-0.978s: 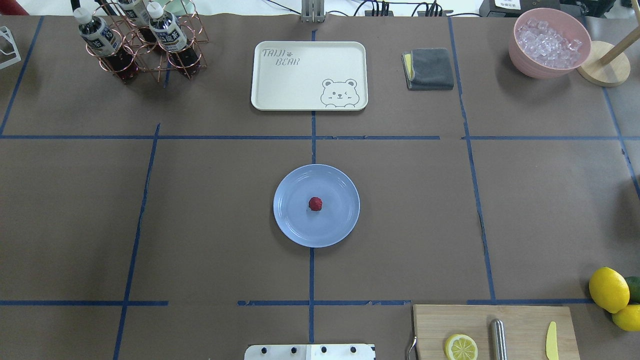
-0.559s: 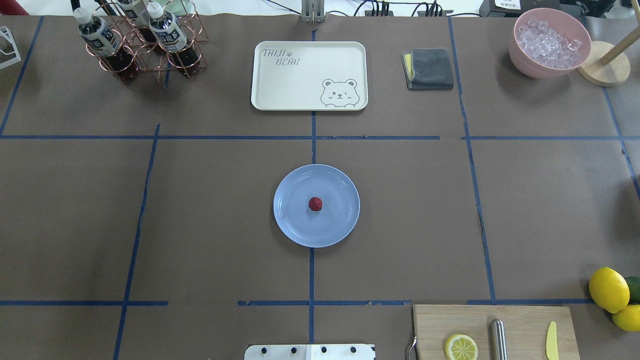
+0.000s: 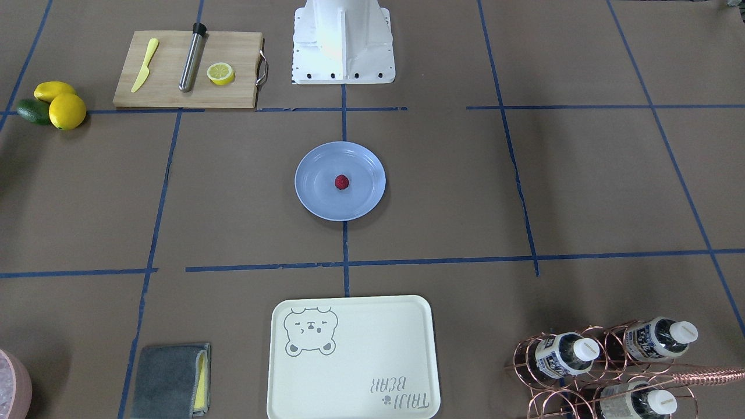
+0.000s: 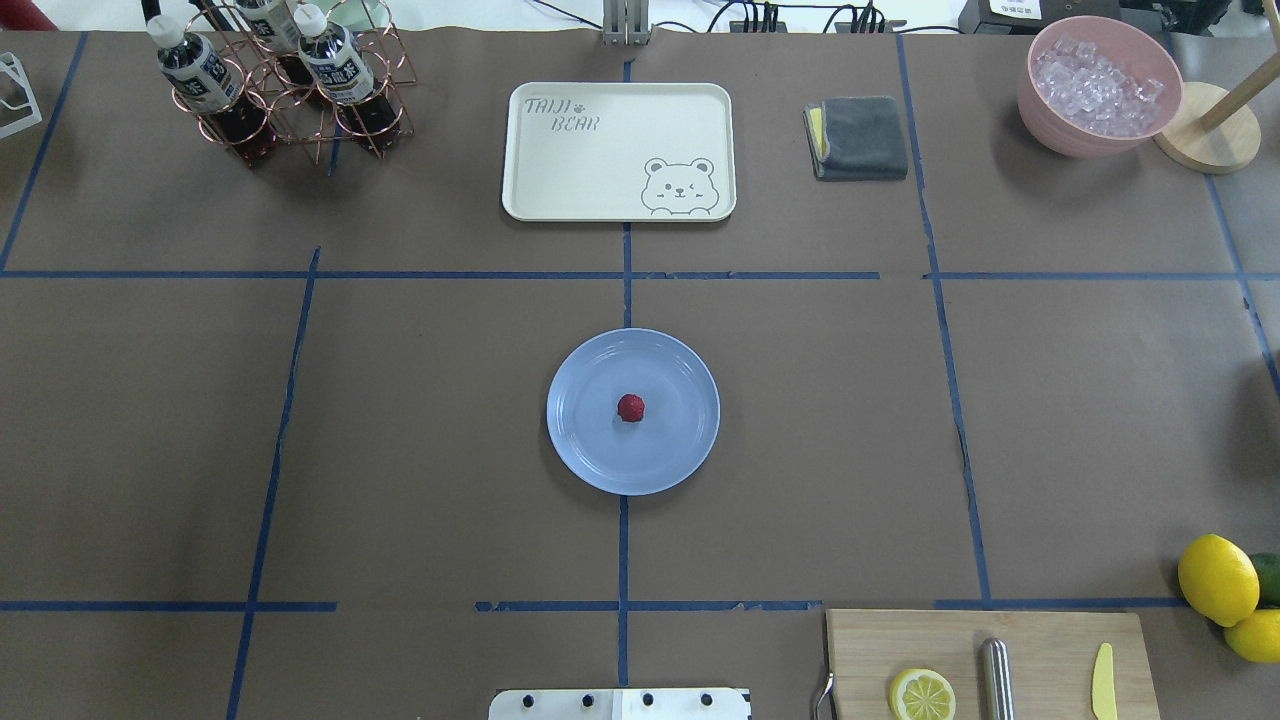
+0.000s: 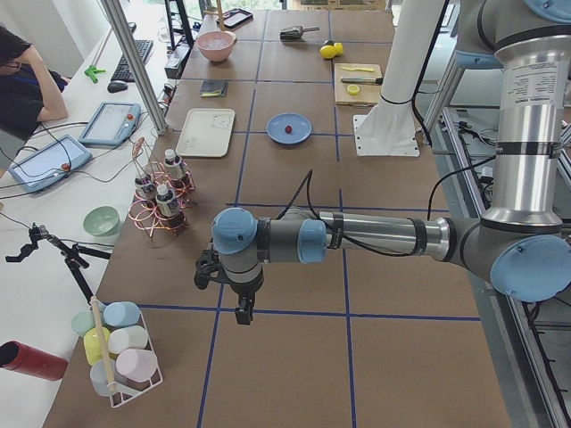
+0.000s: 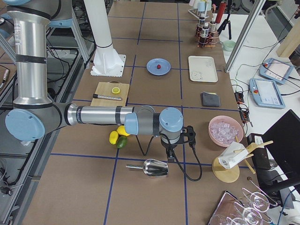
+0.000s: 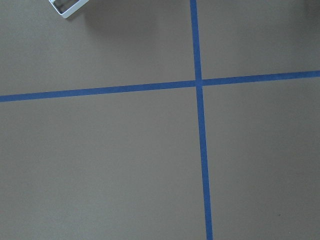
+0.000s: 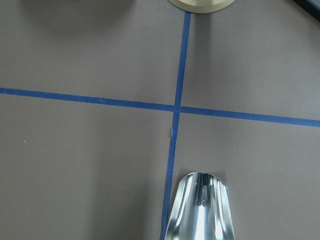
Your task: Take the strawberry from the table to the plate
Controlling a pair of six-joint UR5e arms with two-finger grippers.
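The small dark-red strawberry (image 4: 631, 407) lies in the middle of the round light-blue plate (image 4: 590, 455), which sits at the centre of the brown-paper table (image 4: 400, 400). The front-facing view shows the same strawberry (image 3: 342, 182) on the plate (image 3: 317, 201). Neither gripper is near it. My left gripper (image 5: 243, 314) hangs over bare table far to the left, and my right gripper (image 6: 170, 158) hangs far to the right, just beside a metal scoop (image 6: 151, 168). Both show only in the side views, so I cannot tell whether they are open or shut.
A cream bear tray (image 4: 618, 150), a grey cloth (image 4: 860, 137), a bottle rack (image 4: 290, 90) and a pink bowl of ice (image 4: 1098, 85) line the far edge. A cutting board (image 4: 870, 640) and lemons (image 4: 1217, 578) sit at the near right.
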